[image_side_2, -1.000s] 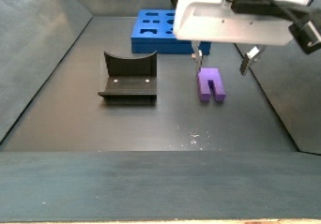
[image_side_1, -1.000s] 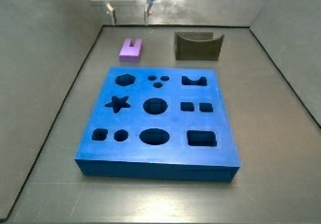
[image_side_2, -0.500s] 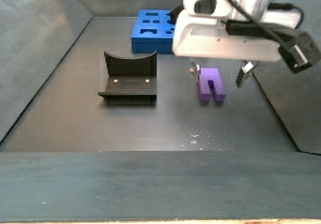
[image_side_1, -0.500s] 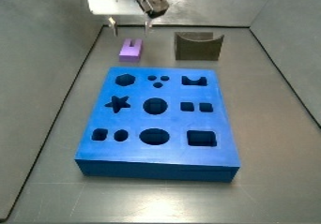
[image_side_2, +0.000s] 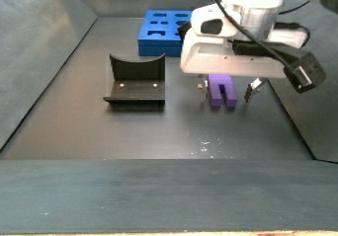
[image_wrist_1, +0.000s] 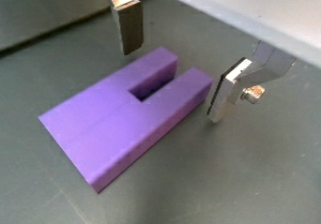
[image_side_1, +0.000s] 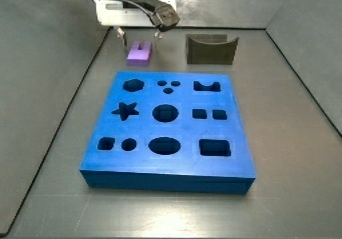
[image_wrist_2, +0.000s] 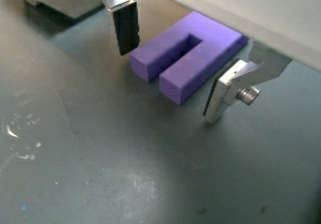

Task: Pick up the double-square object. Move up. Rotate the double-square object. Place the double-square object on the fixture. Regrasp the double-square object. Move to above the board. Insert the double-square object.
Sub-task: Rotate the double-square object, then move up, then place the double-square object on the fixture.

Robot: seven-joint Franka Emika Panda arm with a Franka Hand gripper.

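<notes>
Here, dark grey floor (image_wrist_2: 113, 162), end effector (image_wrist_2: 170, 64) open, straddling double-square object (image_wrist_2: 186, 52)

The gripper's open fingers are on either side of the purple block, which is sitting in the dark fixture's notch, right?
Not in the notch. In a side view the small purple plastic block lies on the floor, apart from the dark U-shaped fixture. The gripper does straddle it, open.

No readable text (none anywhere).
</notes>
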